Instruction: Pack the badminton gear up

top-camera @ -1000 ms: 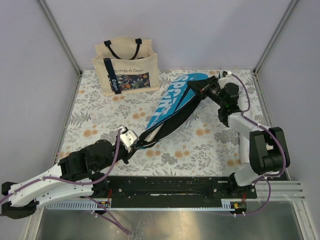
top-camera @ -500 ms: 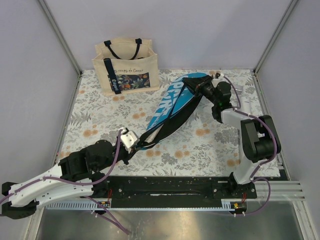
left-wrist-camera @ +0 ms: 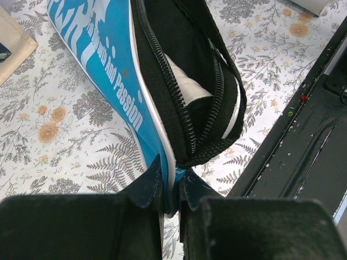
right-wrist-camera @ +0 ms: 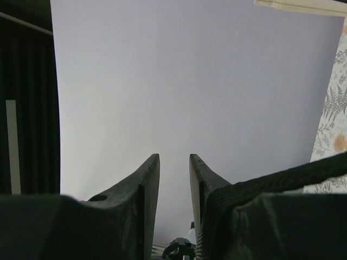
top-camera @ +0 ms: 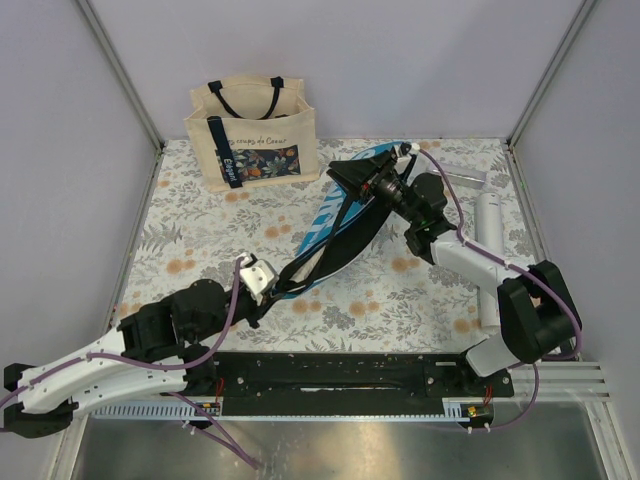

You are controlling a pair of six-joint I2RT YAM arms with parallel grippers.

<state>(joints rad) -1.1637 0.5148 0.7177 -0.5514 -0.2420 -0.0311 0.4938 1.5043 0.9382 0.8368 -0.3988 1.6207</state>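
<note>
The blue case lettered SPORT [top-camera: 345, 205] lies slanted across the mat, tipped on its edge, with its zip open. My left gripper [top-camera: 268, 283] is shut on the rim of the case's narrow near end, as the left wrist view shows [left-wrist-camera: 171, 187]. A white racket handle [left-wrist-camera: 184, 89] shows inside the open case [left-wrist-camera: 103, 70]; the racket frames are hidden. My right gripper [top-camera: 362, 182] is at the case's wide far end. Its jaws stand a little apart with nothing between them [right-wrist-camera: 174, 179], and a black strap [right-wrist-camera: 282, 181] is draped over one finger. The white tube [top-camera: 489, 240] lies at the mat's right edge.
The beige tote [top-camera: 252, 135] with black straps stands at the back left. A black rail [top-camera: 340, 375] runs along the near edge of the table. Grey walls close in the back and both sides.
My right gripper has swung left from the case's far right corner to over its wide end, carrying the strap. The case has tipped more onto its edge. The white tube has come into view.
</note>
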